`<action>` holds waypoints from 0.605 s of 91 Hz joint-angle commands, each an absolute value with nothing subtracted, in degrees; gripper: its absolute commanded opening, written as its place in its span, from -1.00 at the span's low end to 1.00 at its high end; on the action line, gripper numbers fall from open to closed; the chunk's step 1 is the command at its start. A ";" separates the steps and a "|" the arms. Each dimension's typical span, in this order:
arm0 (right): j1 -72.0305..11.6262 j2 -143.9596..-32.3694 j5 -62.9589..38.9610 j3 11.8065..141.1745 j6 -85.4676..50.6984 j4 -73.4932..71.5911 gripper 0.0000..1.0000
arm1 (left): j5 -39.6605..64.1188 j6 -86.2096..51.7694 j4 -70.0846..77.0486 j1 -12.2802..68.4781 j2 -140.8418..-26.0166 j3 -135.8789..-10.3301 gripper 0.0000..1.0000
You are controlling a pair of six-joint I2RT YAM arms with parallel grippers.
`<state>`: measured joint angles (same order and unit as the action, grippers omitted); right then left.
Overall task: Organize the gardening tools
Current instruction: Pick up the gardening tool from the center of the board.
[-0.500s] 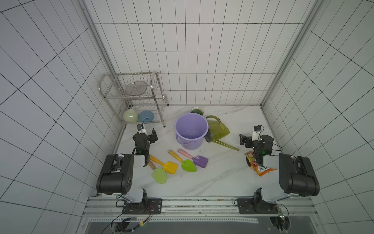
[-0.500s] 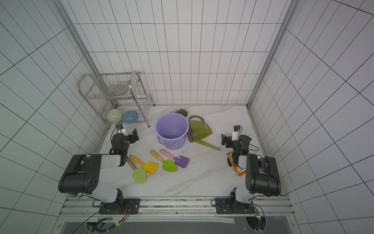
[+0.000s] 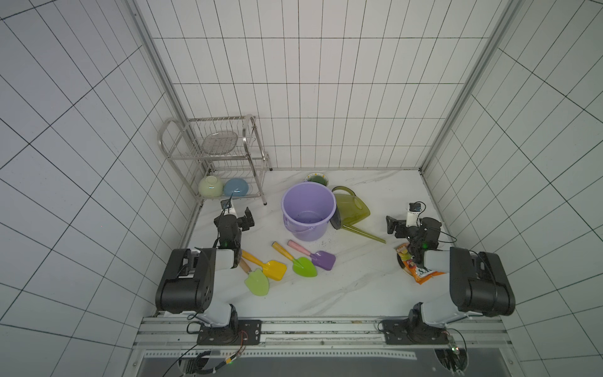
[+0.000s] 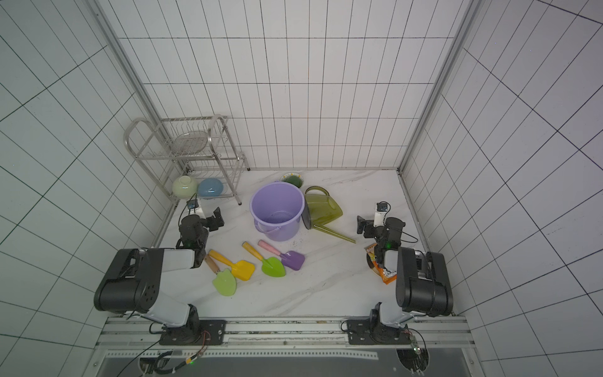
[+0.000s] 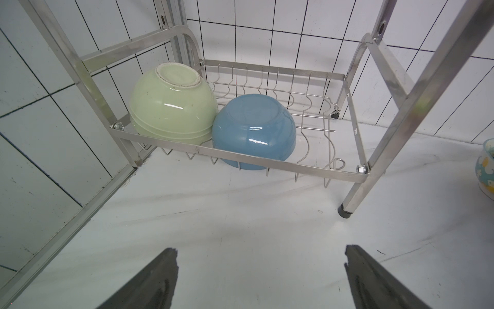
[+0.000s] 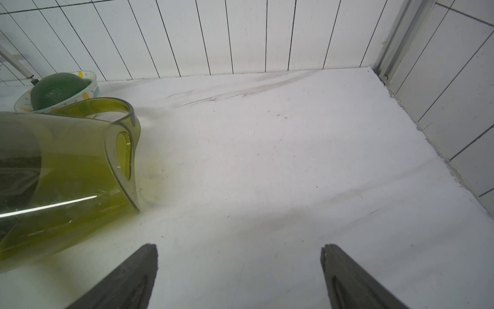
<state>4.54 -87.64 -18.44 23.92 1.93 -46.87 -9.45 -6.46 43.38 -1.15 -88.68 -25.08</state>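
Note:
Four trowels lie in a row on the white table in both top views: pale green (image 3: 257,283), yellow (image 3: 272,269), green (image 3: 303,266) and purple with a pink handle (image 3: 323,259). The olive watering can (image 3: 352,209) (image 6: 66,174) rests against the lilac bucket (image 3: 306,233), spout pointing toward the right arm. My left gripper (image 3: 239,222) (image 5: 260,252) is open over bare table, facing the dish rack, behind the trowels. My right gripper (image 3: 399,228) (image 6: 240,250) is open and empty, just right of the can.
A steel dish rack (image 3: 215,156) (image 5: 267,160) in the back left corner holds an upturned pale green bowl (image 5: 171,104) and a blue bowl (image 5: 254,131). A patterned bowl (image 3: 316,178) stands behind the bucket. An orange snack bag (image 3: 421,271) lies under the right arm.

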 commanded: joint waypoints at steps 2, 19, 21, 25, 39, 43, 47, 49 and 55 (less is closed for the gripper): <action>4.83 -87.98 -18.54 23.73 2.37 -47.86 0.98 | -9.51 -6.37 43.29 -0.86 -89.27 -25.95 0.97; 4.83 -87.99 -18.54 23.73 2.33 -47.82 0.98 | -9.51 -6.36 43.20 -0.87 -89.27 -25.95 0.97; 4.86 -87.98 -18.54 23.75 2.32 -47.81 0.98 | -9.50 -6.34 43.21 -0.88 -89.27 -25.93 0.97; 4.84 -87.98 -18.54 23.73 2.29 -47.82 0.98 | -9.50 -6.33 43.23 -0.80 -89.28 -25.94 0.97; 4.85 -87.98 -18.54 23.73 2.37 -47.77 0.98 | -9.48 -6.33 43.24 -0.91 -89.37 -26.02 0.97; 4.83 -87.93 -18.54 23.73 2.37 -47.86 0.98 | -9.04 -6.21 43.23 -0.88 -89.28 -25.98 0.97; 4.83 -87.85 -18.48 23.61 2.37 -48.04 0.98 | -8.64 -6.00 43.24 -0.88 -89.24 -26.01 0.97; 4.83 -87.81 -18.35 23.46 2.37 -48.29 0.98 | -8.58 -5.98 43.22 -0.88 -89.26 -25.95 0.97; 4.27 -87.12 -16.27 23.11 2.29 -48.06 0.98 | -8.58 -5.98 43.29 -0.89 -89.22 -25.93 0.97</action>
